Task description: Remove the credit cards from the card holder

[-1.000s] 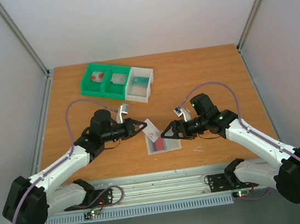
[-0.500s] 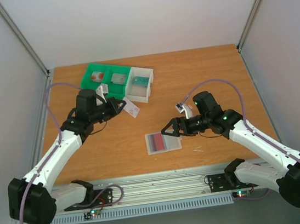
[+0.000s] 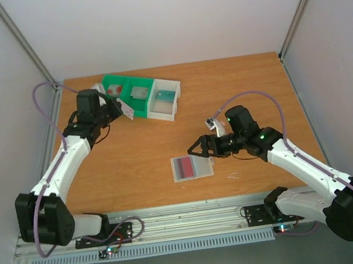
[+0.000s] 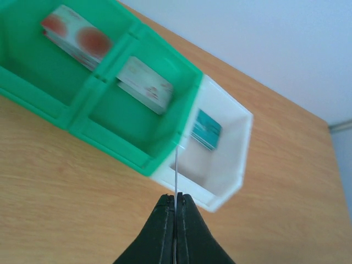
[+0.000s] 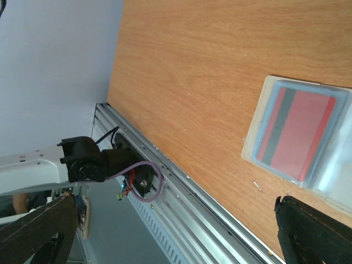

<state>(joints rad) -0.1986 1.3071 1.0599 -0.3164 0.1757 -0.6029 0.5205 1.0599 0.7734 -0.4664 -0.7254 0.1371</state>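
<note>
Card holder (image 3: 191, 167) lies near front table (image 3: 242, 84) edge, well apart from tray (image 3: 160, 114)

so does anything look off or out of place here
Nothing spilled or broken. The green-and-white plastic compartment tray sits skewed to the edges of the wooden table, and a tiny pale scrap lies by the pale translucent card holder.

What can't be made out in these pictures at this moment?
- Left wrist: the credit card in the left gripper shows edge-on, so its face is hidden.
- Right wrist: the card holder is cut off by the right edge; its far side is unseen.
- Left wrist: the tray is blurred; print on cards inside is unreadable.
</note>
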